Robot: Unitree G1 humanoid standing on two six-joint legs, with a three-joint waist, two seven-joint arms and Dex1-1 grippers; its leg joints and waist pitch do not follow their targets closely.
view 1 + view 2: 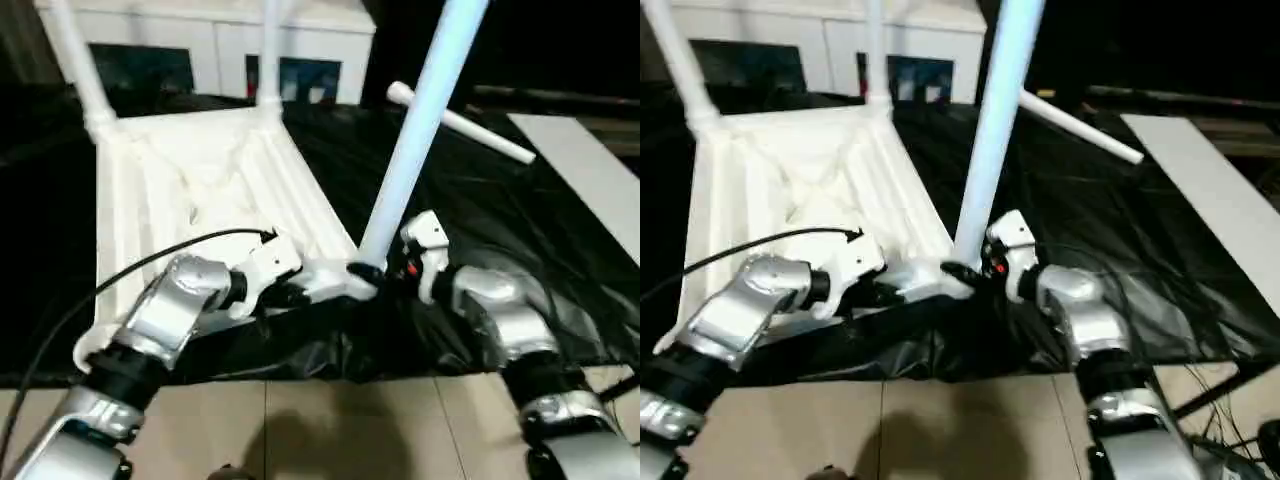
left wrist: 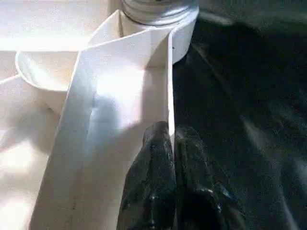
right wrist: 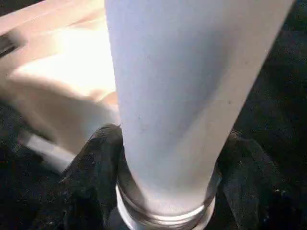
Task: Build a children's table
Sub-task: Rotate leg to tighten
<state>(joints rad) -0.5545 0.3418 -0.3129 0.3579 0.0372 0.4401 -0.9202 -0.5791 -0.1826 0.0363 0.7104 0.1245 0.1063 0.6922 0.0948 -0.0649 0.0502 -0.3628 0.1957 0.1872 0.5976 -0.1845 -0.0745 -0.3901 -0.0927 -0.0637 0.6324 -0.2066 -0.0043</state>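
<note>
Lying upside down on black plastic sheeting [image 1: 520, 230], the table top [image 1: 200, 190] shows its ribbed underside; it serves as the reference point here. Two legs [image 1: 80, 70] stand upright in its far corner sockets. A third leg [image 1: 420, 120] rises, tilted, from the near corner socket beside the robot — its base sits at that corner. A fourth leg [image 1: 465, 125] lies loose on the sheeting beyond the table top, well apart from it.

Left gripper [image 2: 170, 143]: fingers clenched on the thin side wall of the table top, just short of the near corner. Right gripper [image 3: 168, 158]: black fingers [image 3: 98, 163] set on either side of the third leg's base, grasping it — contact on both sides is seen in the right wrist view.

A long flat white board [image 1: 590, 170] lies past the loose leg. A white cabinet [image 1: 200, 45] with glass-fronted doors stands behind the table top. A black cable [image 1: 130, 270] arcs over the left forearm. Pale floor tiles [image 1: 330, 430] lie nearest the robot; the room behind is dark.
</note>
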